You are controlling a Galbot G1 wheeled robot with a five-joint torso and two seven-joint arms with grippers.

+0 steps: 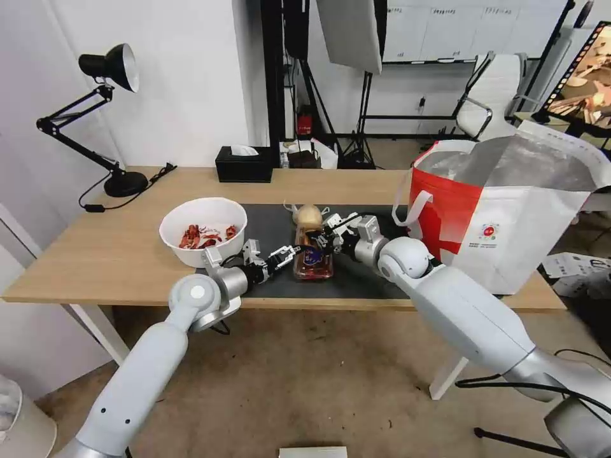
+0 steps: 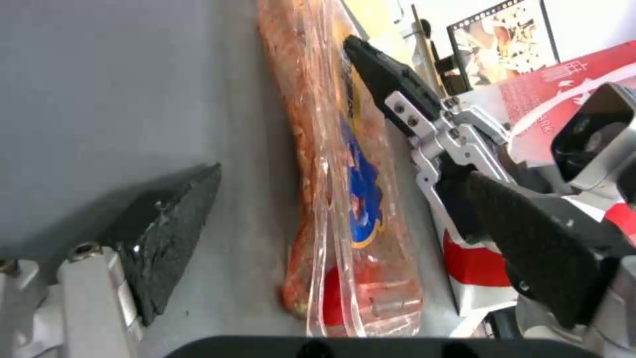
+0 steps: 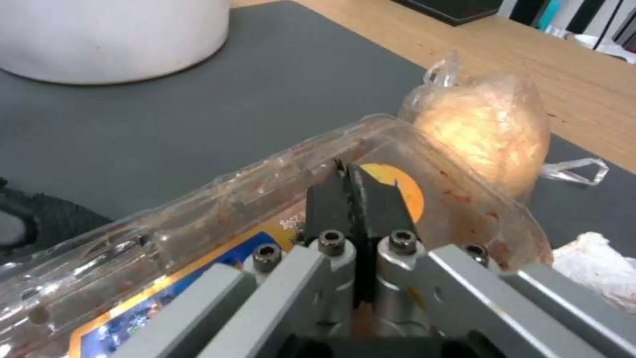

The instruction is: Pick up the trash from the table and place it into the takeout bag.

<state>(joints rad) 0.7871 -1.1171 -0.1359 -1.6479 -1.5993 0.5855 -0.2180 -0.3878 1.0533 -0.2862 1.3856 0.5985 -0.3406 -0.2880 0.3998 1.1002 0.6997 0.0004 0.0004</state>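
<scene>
On the mat, right gripper (image 3: 351,199) clenched on clamshell box (image 1: 313,259); left gripper (image 1: 280,256) released beside it. I judged a slow level lift best.

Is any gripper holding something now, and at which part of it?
The right gripper is shut on the rim of the clear clamshell box. The left gripper is open beside the box, holding nothing.

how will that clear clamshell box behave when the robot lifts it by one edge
The clear clamshell box looks thin-walled, so it will likely flex. The right gripper pinches only its rim, so it may sag or swing. Greasy red smears suggest slipperiness.
</scene>
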